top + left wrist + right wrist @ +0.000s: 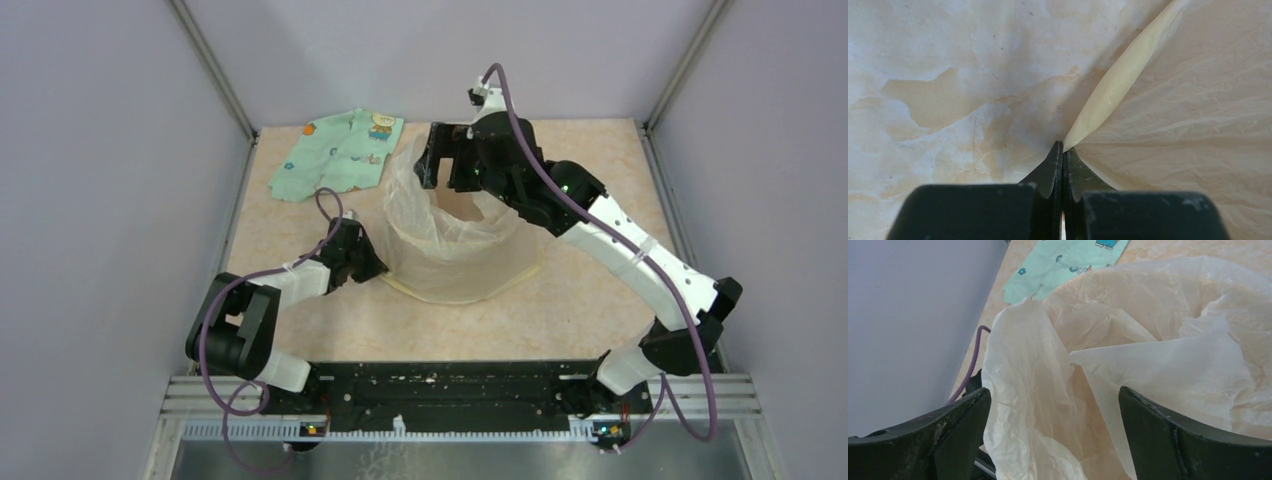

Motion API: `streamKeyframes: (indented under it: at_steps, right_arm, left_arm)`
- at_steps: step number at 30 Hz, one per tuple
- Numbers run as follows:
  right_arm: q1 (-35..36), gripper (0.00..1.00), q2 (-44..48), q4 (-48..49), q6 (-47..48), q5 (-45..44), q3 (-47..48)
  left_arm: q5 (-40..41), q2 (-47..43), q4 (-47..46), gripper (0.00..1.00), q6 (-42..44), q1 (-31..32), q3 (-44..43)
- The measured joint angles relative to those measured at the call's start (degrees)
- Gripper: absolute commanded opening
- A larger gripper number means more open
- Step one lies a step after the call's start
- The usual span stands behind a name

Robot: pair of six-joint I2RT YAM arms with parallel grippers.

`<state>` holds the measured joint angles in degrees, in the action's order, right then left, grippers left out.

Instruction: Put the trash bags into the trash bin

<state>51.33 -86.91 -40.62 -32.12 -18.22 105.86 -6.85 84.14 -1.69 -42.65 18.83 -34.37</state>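
Note:
The cream translucent trash bag [455, 245] stands on the table in a round, open-mouthed shape, its lower edge spread on the tabletop. The orange-yellow trash bin is not plainly visible; only a peach tone shows through the bag's mouth. My left gripper [378, 270] is at table level on the bag's left side, jaws pressed together on a folded edge of the bag [1118, 80], as the left wrist view [1063, 146] shows. My right gripper [445, 178] is open over the bag's far rim, and loose bag film [1048, 390] hangs between its fingers [1054, 391].
A mint-green patterned cloth [340, 150] lies flat at the back left of the table, also in the right wrist view [1068, 260]. Grey walls enclose the table at left, back and right. The left arm's purple cable loops beside the bag.

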Motion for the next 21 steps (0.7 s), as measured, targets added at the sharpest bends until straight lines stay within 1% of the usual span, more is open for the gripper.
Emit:
streamKeyframes:
  at_steps: [4,9,13,21]
  right_arm:
    - [0.13,0.99,-0.13,1.64,0.22,1.40,-3.08]
    - [0.66,0.99,-1.11,1.75,1.05,1.57,-3.13]
    - [1.03,0.99,-2.05,0.66,1.38,-0.66,-2.91]
    - [1.05,0.94,-6.51,-4.31,2.95,-4.63,-1.22]
  left_arm:
    - [-0.17,0.00,0.00,0.00,0.00,0.00,0.00]
    - [-0.42,0.00,0.00,0.00,0.00,0.00,0.04]
    - [-0.79,0.00,0.00,0.00,0.02,0.00,0.04]
    - [-1.09,0.02,0.02,0.00,0.20,0.00,0.07]
